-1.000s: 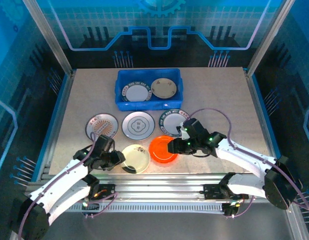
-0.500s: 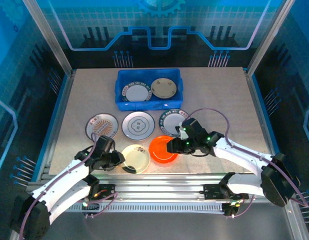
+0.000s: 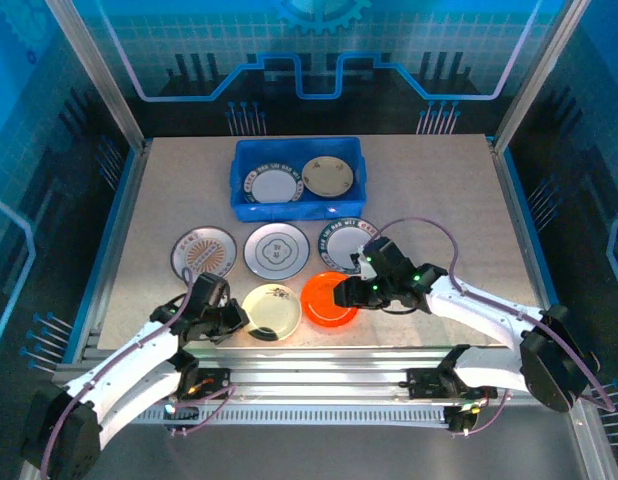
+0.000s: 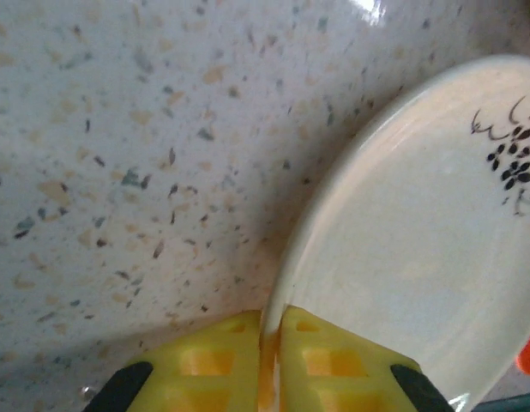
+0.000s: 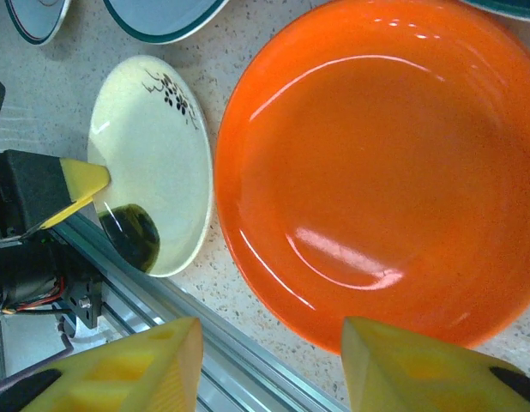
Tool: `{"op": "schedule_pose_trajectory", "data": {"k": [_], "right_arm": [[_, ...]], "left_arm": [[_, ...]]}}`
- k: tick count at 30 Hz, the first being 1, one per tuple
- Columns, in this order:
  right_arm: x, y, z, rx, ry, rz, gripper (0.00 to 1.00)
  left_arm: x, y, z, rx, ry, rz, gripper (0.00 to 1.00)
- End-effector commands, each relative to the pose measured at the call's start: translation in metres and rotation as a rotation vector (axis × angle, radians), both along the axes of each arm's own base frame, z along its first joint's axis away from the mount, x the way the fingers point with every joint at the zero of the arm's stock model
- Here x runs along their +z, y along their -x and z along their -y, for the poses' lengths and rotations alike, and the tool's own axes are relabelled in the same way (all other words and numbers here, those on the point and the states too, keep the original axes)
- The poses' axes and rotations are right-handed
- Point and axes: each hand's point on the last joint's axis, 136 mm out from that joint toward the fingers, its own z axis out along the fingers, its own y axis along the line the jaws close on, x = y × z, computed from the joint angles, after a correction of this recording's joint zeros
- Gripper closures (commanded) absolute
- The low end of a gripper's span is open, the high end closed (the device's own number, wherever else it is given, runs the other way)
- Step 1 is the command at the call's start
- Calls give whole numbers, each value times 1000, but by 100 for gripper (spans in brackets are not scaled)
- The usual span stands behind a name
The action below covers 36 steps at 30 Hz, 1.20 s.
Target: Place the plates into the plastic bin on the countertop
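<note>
Two plates lie nearest: the cream plate [image 3: 272, 311], its left rim clamped between the fingers of the left gripper [image 4: 271, 330], and just beside it the orange plate [image 5: 385, 172], over whose near edge the right gripper [image 5: 272, 330] hangs with fingers apart. Three patterned plates [image 3: 276, 248] sit in a row behind them on the countertop [image 3: 429, 200]. Farthest back, the bin [image 3: 289, 212] holds two more side by side.

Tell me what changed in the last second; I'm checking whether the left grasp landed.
The left gripper shut on the left rim of the cream plate. The right gripper stayed open over the orange plate; the blue bin and the other plates kept their places.
</note>
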Motion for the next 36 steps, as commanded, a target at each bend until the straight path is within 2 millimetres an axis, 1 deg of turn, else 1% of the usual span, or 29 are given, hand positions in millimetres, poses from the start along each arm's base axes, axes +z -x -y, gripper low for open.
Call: {"op": "schedule_pose_trajectory", "data": {"k": [1, 4, 8, 10, 15, 17, 19, 22, 24, 26, 28, 32, 36], "right_arm": [[-1, 5, -3, 11, -6, -8, 53], [1, 3, -4, 13, -9, -1, 53], [8, -1, -6, 21, -13, 30, 53], [17, -5, -8, 26, -23, 52, 53], [44, -17, -16, 28, -68, 117, 53], [57, -22, -19, 19, -104, 141, 51], [70, -29, -23, 13, -142, 170, 47], [83, -37, -29, 7, -191, 188, 44], [87, -41, -31, 1, -205, 195, 44], [87, -45, -32, -8, -205, 194, 44], [82, -49, -31, -22, -186, 184, 44], [77, -53, -33, -26, -170, 168, 44], [79, -59, -42, -20, -211, 177, 44]], "left_arm": [[-3, 6, -10, 19, -45, -25, 94], [6, 4, -17, 21, -88, -5, 100], [31, -3, -25, 14, -136, 57, 100], [45, -7, -24, 6, -133, 90, 100], [85, -19, -13, -20, -81, 176, 100], [99, -25, -6, -41, -45, 212, 100], [113, -33, 8, -68, 18, 249, 100], [128, -45, 28, -102, 112, 292, 100], [136, -52, 36, -124, 138, 311, 100], [144, -58, 43, -150, 149, 333, 100], [153, -63, 49, -169, 164, 358, 100], [169, -68, 57, -198, 191, 395, 100], [179, -71, 67, -234, 216, 415, 100]]}}
